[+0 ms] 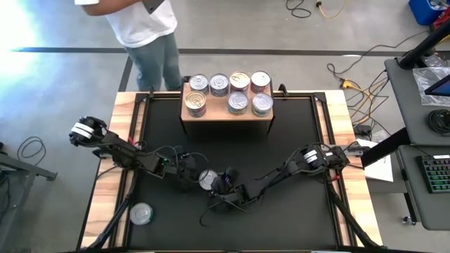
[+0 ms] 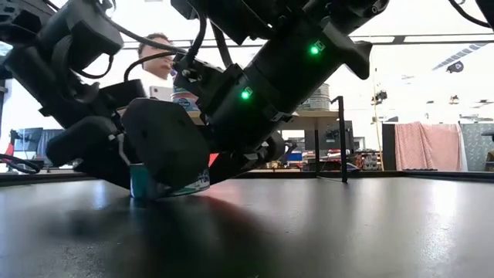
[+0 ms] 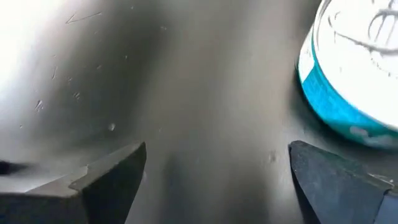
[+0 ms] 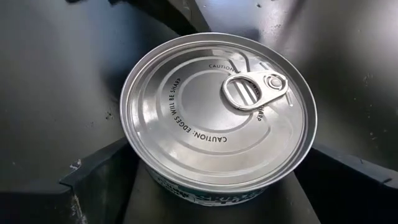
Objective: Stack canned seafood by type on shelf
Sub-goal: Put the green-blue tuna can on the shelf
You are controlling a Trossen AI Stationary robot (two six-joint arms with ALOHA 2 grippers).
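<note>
A silver-lidded can [image 1: 207,179] with a teal side label stands on its base on the black mat, pull tab up [image 4: 255,90]. My right gripper [image 4: 217,199] is open and reaches from the right; its fingers [image 4: 99,180] stand close on both sides of this can's wall. My left gripper [image 3: 217,180] is open, low over the mat just left of the same can [image 3: 348,81], apart from it. A second silver-lidded can [image 1: 140,213] stands near the mat's near left corner. The wooden shelf [image 1: 226,121] at the far edge carries several cans [image 1: 240,102]. My right gripper comes at the can slanting down from the right, one finger on each side of its wall [image 4: 205,186]. The lid's rim hides where finger and wall meet, so I cannot tell whether they touch. The can rests upright on the mat [image 2: 166,185].
A person [image 1: 144,28] stands beyond the far edge, left of the shelf. Both arms lie low across the middle of the mat, and cables trail along them. The mat [image 1: 295,140] between the arms and the shelf is bare.
</note>
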